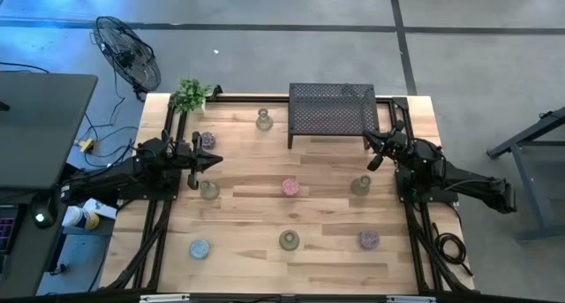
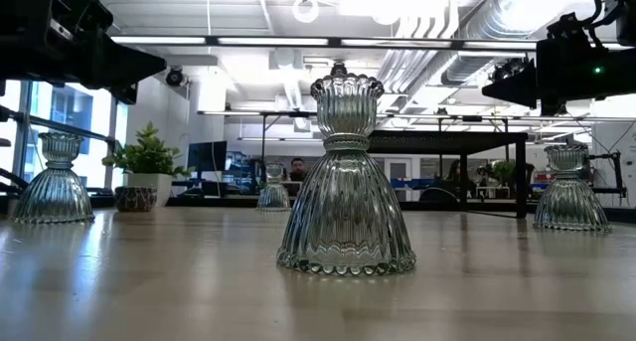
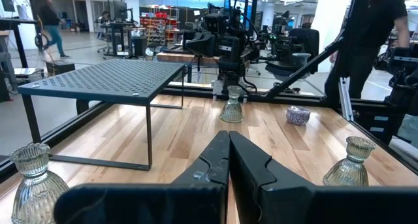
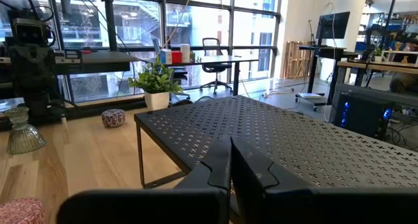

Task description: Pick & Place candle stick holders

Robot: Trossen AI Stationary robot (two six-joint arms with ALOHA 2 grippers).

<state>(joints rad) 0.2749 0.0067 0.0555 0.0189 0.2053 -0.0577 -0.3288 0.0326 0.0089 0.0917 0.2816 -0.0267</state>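
Candle stick holders (image 1: 290,187) number eight on the table; left gripper (image 1: 214,162) and right gripper (image 1: 371,140) closed, empty.

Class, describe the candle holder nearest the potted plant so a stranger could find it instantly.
Start at the potted plant on the table's far left corner. Just in front of it, by the left gripper, sits a mauve candle holder. It is low and round, unlike the tall clear glass holder beyond the gripper.

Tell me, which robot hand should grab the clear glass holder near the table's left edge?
Probably the left hand. In the high view its shut fingers point across the table just above the clear holder. The right hand waits across the table by the black rack.
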